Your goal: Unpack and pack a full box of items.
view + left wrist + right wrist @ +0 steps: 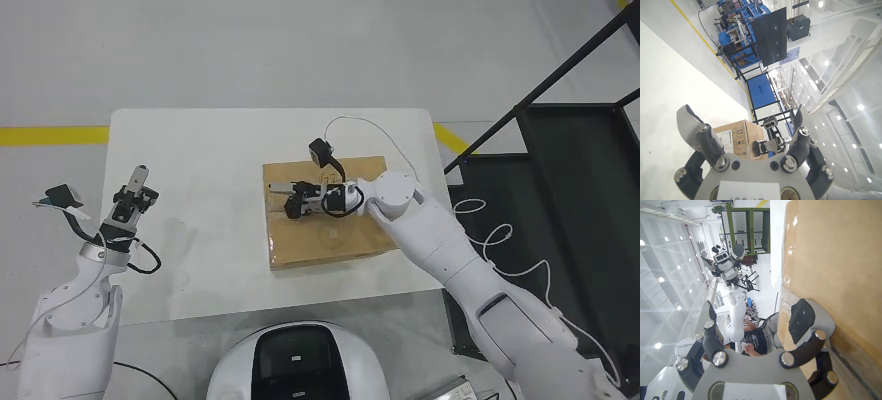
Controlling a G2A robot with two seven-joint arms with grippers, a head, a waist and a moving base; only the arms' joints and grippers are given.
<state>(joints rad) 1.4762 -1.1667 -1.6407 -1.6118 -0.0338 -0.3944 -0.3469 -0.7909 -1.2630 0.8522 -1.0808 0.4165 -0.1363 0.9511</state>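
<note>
A closed brown cardboard box (pixel 325 215) stands in the middle of the white table (pixel 200 150), its top seam sealed with clear tape. My right gripper (pixel 297 198) lies sideways over the box top near its left edge. It is open (pixel 755 319): one finger pad (pixel 802 321) rests against the box (pixel 838 266) at the taped edge, and the other finger is up in the air above the box. My left gripper (pixel 133 200) is open over the table's left part, well away from the box (pixel 740 136), with nothing between its fingers (pixel 744 113).
A black metal stair frame (pixel 560 150) stands close to the table's right edge. The table's left half around the left gripper is bare white surface. A yellow floor line (pixel 50 135) runs behind the table.
</note>
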